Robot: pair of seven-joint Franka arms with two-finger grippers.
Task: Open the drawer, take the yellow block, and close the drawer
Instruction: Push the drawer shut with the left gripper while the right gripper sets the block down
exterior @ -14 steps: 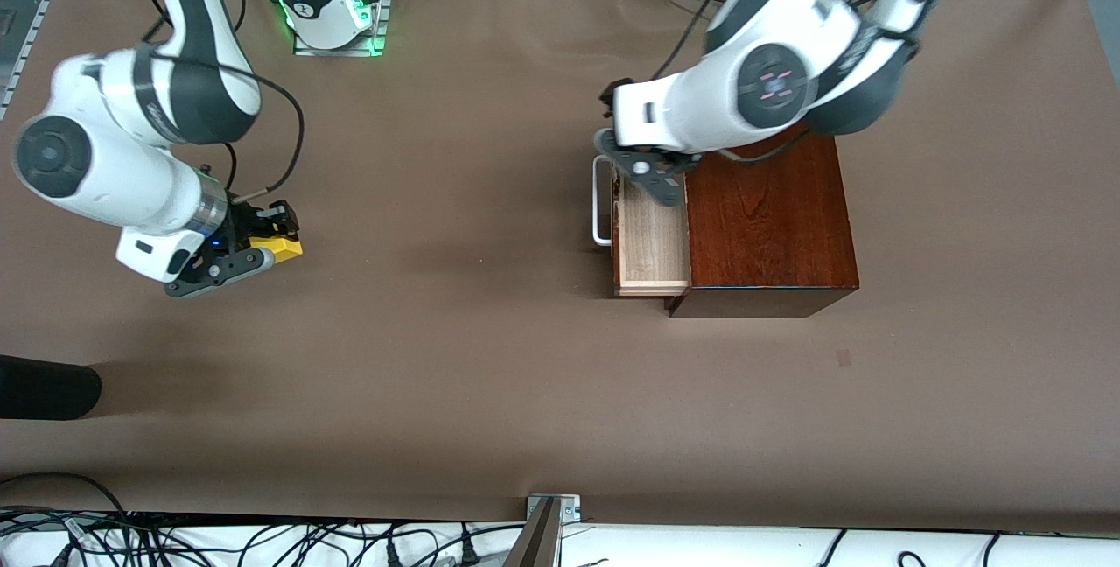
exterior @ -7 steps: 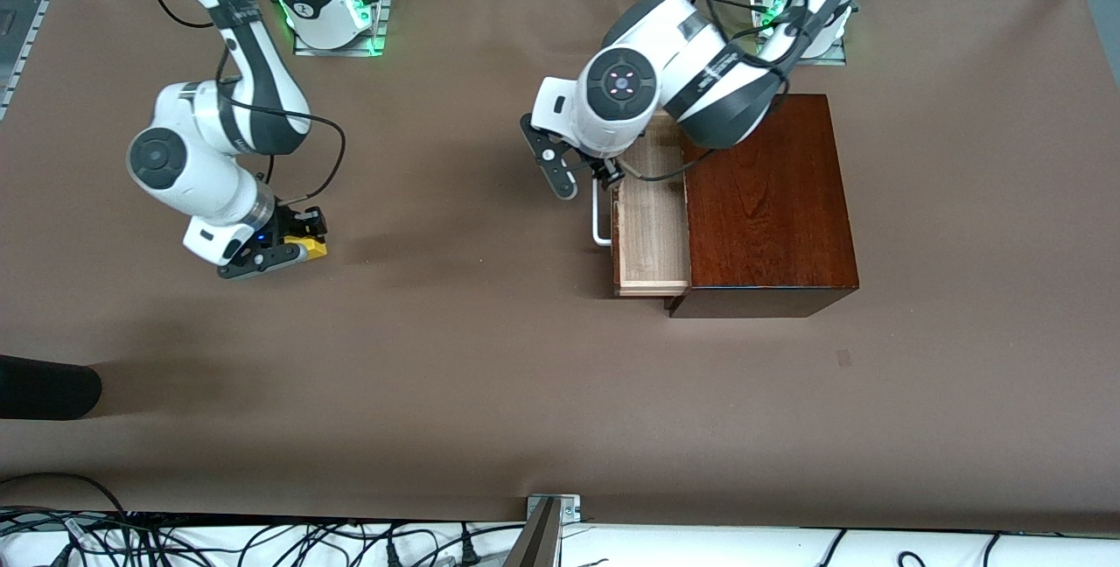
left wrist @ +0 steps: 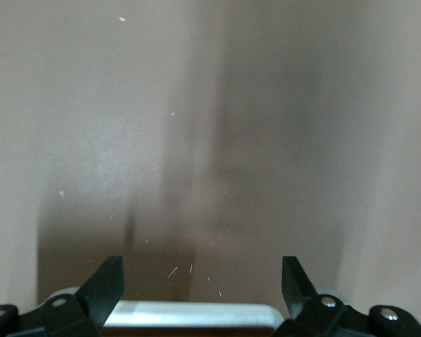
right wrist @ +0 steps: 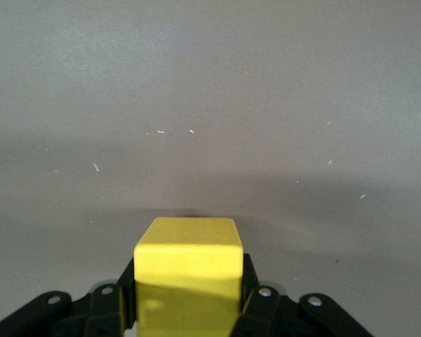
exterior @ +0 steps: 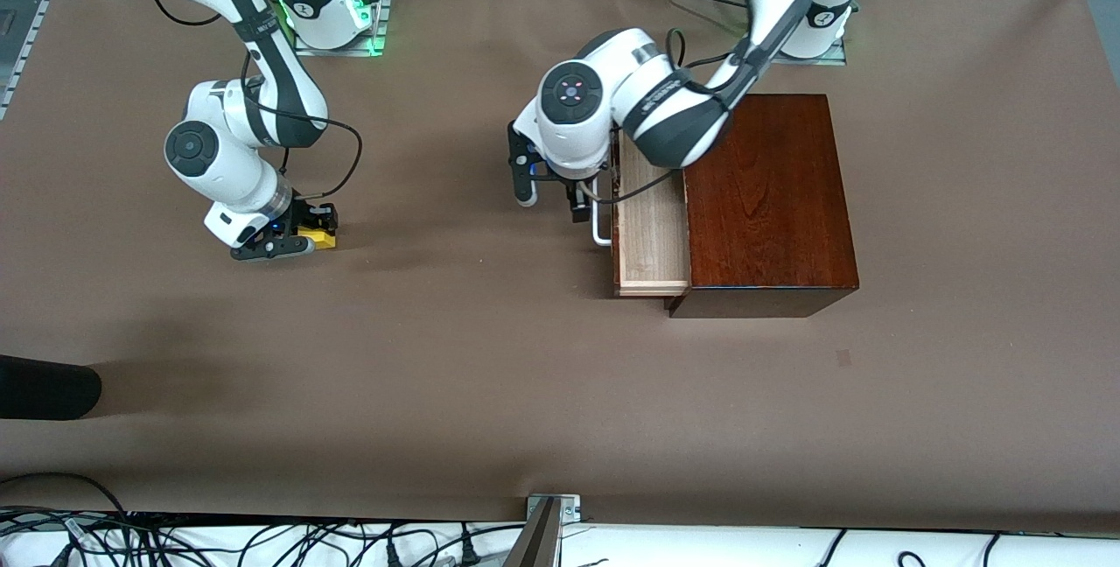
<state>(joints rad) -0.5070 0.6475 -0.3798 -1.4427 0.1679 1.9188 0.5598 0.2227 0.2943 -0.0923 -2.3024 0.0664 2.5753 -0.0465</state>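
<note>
Left tool (exterior: 551,191), fingers (left wrist: 109,284) apart, sits just beside the white handle (exterior: 598,221) of the open drawer (exterior: 649,230), apparently placed to push it shut. Right tool (exterior: 302,234) is clamped on the yellow block (exterior: 318,239), low over the table (exterior: 437,357) toward the right arm's end.

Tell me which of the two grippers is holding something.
The right gripper, over bare table toward the right arm's end, is shut on the yellow block. The left gripper, open by the drawer handle, holds nothing.
</note>
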